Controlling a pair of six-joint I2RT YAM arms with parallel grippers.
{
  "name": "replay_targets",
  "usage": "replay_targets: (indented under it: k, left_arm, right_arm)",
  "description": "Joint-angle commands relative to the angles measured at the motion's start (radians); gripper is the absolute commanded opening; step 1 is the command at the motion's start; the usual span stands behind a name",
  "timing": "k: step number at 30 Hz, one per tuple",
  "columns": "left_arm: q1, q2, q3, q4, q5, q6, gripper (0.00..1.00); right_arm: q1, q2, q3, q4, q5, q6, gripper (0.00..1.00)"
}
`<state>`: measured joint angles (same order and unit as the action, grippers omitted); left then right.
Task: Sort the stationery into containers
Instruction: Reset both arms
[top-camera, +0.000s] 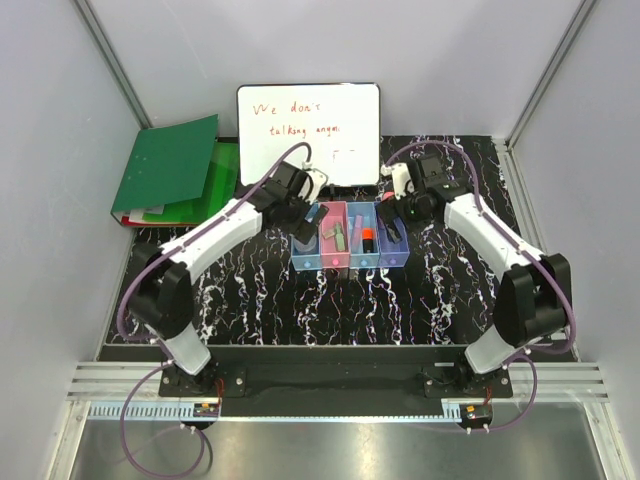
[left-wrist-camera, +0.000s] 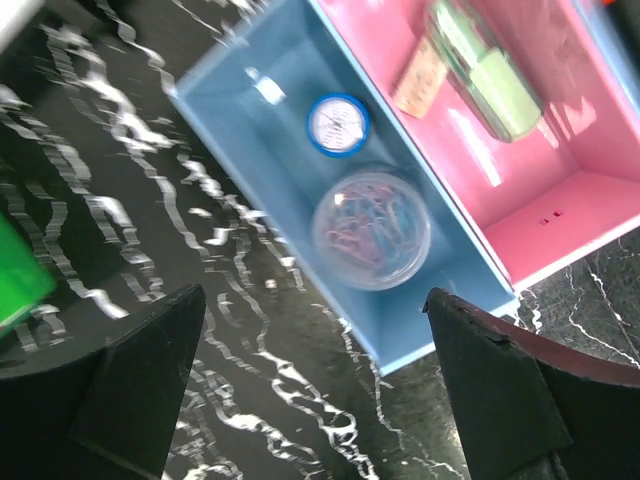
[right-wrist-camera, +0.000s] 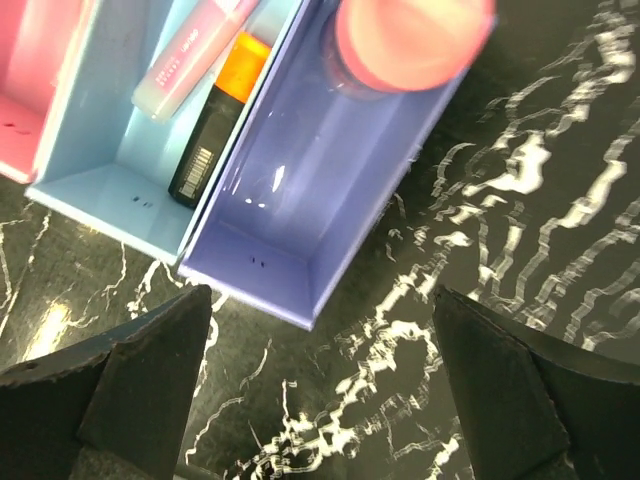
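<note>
The four joined bins (top-camera: 350, 266) stand mid-table. My left gripper (top-camera: 305, 222) is open and empty above the left light blue bin (left-wrist-camera: 455, 300), which holds a small blue-capped bottle (left-wrist-camera: 338, 124) and a clear round box of coloured clips (left-wrist-camera: 370, 229). The pink bin (left-wrist-camera: 570, 210) holds a pale green marker (left-wrist-camera: 487, 70). My right gripper (top-camera: 392, 225) is open and empty above the purple bin (right-wrist-camera: 270, 250), which holds a pink-capped item (right-wrist-camera: 410, 35). The second light blue bin (right-wrist-camera: 110, 190) holds an orange and black marker (right-wrist-camera: 215, 120) and a pale pink stick (right-wrist-camera: 190, 55).
A whiteboard with red writing (top-camera: 308, 130) leans at the back, just behind the bins. A big green folder (top-camera: 170, 165) lies at the back left. Grey walls close in both sides of the black marbled table (top-camera: 250, 300).
</note>
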<state>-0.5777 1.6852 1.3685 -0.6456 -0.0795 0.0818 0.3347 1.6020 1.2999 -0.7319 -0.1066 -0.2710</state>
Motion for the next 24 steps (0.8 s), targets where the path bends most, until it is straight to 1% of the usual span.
replay_targets:
  k: [1, 3, 4, 5, 7, 8, 9, 10, 11, 12, 13, 15, 16, 17, 20, 22, 24]
  left_arm:
    - [0.01, -0.133, 0.099, -0.003, -0.089, 0.045, 0.99]
    - [0.015, -0.189, 0.11, -0.025, -0.091, 0.058, 0.99]
    - [0.018, -0.217, 0.098, -0.032, -0.095, 0.062, 0.99]
    - [0.018, -0.273, 0.081, -0.032, -0.107, 0.068, 0.99]
    - [0.022, -0.33, 0.015, -0.04, -0.144, 0.082, 0.99]
    - [0.025, -0.39, -0.012, -0.043, -0.173, 0.073, 0.99]
    - [0.041, -0.421, -0.06, -0.054, -0.187, 0.067, 0.99]
    - [0.048, -0.452, -0.081, -0.058, -0.189, 0.07, 0.99]
    - [0.056, -0.51, -0.112, -0.066, -0.184, 0.07, 0.99]
    - [0.067, -0.537, -0.126, -0.075, -0.192, 0.081, 0.99]
    - [0.068, -0.567, -0.14, -0.08, -0.206, 0.084, 0.99]
    - [0.072, -0.653, -0.177, -0.081, -0.248, 0.094, 0.99]
    - [0.072, -0.679, -0.187, -0.081, -0.264, 0.095, 0.99]
    - [0.072, -0.724, -0.195, -0.081, -0.267, 0.096, 0.99]
    - [0.073, -0.788, -0.191, -0.083, -0.261, 0.102, 0.99]
    - [0.073, -0.8, -0.183, -0.086, -0.273, 0.104, 0.99]
    - [0.073, -0.794, -0.169, -0.094, -0.282, 0.099, 0.99]
  right_arm:
    - [0.004, -0.102, 0.131, -0.086, 0.079, 0.006, 1.0]
    - [0.003, -0.12, 0.174, -0.127, 0.135, 0.032, 1.0]
    - [0.003, -0.155, 0.197, -0.129, 0.192, 0.032, 1.0]
    - [0.004, -0.177, 0.205, -0.129, 0.218, 0.027, 1.0]
    - [0.006, -0.223, 0.231, -0.147, 0.313, 0.012, 1.0]
    - [0.006, -0.234, 0.239, -0.159, 0.335, 0.006, 1.0]
    - [0.004, -0.238, 0.255, -0.205, 0.355, 0.013, 1.0]
    - [0.004, -0.232, 0.309, -0.242, 0.413, 0.036, 1.0]
    - [0.004, -0.223, 0.352, -0.3, 0.395, 0.061, 1.0]
    - [0.006, -0.214, 0.393, -0.402, 0.365, 0.072, 1.0]
    - [0.004, -0.205, 0.465, -0.446, 0.313, 0.09, 1.0]
    - [0.004, -0.233, 0.487, -0.503, 0.214, 0.082, 1.0]
    - [0.004, -0.278, 0.483, -0.503, 0.17, 0.084, 1.0]
    - [0.006, -0.296, 0.48, -0.506, 0.15, 0.087, 1.0]
    - [0.004, -0.356, 0.473, -0.518, 0.11, 0.087, 1.0]
    - [0.004, -0.393, 0.458, -0.508, 0.065, 0.092, 1.0]
    - [0.004, -0.398, 0.457, -0.509, 0.07, 0.102, 1.0]
